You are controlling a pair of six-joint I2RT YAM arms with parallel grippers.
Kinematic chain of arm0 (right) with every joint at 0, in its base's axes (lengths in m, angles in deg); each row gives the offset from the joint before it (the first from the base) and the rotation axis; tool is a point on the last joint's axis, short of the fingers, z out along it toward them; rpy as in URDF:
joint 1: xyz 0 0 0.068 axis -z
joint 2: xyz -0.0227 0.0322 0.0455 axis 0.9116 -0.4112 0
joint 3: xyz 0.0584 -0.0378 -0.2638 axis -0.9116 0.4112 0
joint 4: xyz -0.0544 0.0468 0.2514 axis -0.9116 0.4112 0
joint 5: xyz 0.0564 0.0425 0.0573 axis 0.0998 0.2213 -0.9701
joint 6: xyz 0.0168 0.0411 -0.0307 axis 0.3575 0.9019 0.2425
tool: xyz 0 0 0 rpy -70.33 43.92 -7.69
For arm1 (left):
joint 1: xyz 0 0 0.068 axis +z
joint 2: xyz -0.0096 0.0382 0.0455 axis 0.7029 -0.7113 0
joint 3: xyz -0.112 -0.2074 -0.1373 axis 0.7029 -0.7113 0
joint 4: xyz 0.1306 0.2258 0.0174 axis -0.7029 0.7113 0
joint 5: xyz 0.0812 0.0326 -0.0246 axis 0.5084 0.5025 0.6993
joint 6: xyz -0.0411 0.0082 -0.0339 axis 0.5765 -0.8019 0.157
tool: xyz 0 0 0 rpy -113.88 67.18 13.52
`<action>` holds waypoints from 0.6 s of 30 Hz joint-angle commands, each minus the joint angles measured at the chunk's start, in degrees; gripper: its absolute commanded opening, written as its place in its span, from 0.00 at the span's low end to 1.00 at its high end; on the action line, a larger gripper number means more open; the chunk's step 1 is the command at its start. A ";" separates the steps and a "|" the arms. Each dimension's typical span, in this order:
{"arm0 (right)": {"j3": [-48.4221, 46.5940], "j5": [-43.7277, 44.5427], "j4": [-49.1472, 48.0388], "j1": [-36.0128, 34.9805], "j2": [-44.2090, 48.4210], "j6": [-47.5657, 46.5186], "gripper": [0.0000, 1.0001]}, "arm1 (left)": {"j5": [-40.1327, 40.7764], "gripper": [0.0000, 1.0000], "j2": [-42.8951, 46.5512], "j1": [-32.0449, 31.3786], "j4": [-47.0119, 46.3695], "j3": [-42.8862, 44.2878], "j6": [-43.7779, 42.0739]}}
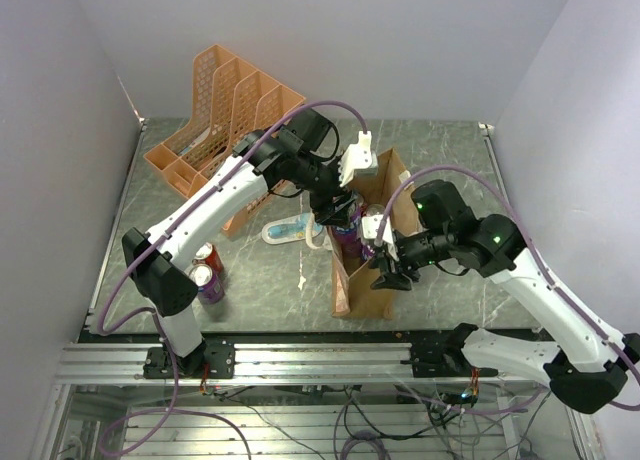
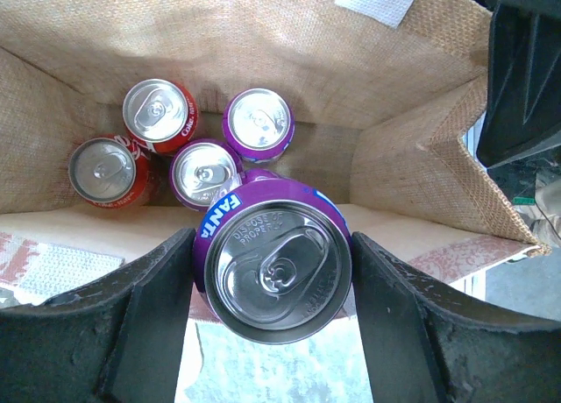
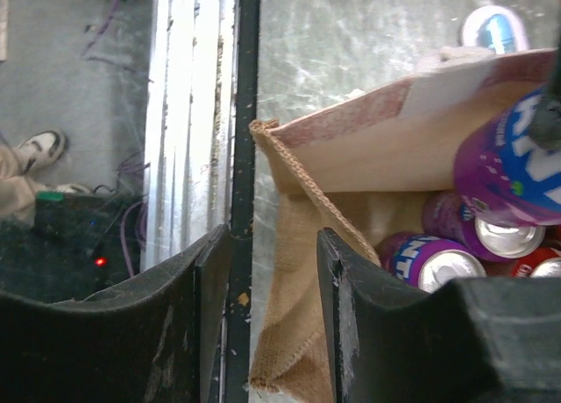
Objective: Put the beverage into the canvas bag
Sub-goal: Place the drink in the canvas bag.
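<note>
Fanta can, clasped by the left gripper, hangs at 9 o'clock over the canvas bag. Inside stand two red cans and two purple cans. The right gripper, fingers parted, straddles its 4 o'clock rim.

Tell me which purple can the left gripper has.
The Fanta can held in the left gripper at the canvas bag's mouth; the other two purple cans stand on the bag floor.
</note>
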 commanded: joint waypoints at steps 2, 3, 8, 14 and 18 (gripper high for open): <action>-4.19 5.79 -5.17 -0.52 4.17 5.35 0.46 | -3.96 0.07 2.10 -0.04 -3.98 2.51 0.93; -4.71 6.97 -5.46 -0.51 4.82 6.49 0.47 | -3.84 0.07 2.08 -0.06 -4.04 2.60 0.94; -4.41 10.18 -3.93 -0.44 5.64 8.70 0.51 | -3.42 0.07 2.23 -0.05 -3.54 2.36 0.16; -0.20 10.59 -4.23 -0.46 4.37 8.00 0.52 | -3.74 0.07 2.49 -0.07 -3.40 1.91 0.01; 1.86 11.13 -4.42 -0.46 3.40 7.17 0.48 | -4.27 0.07 2.81 -0.05 -3.26 1.80 0.06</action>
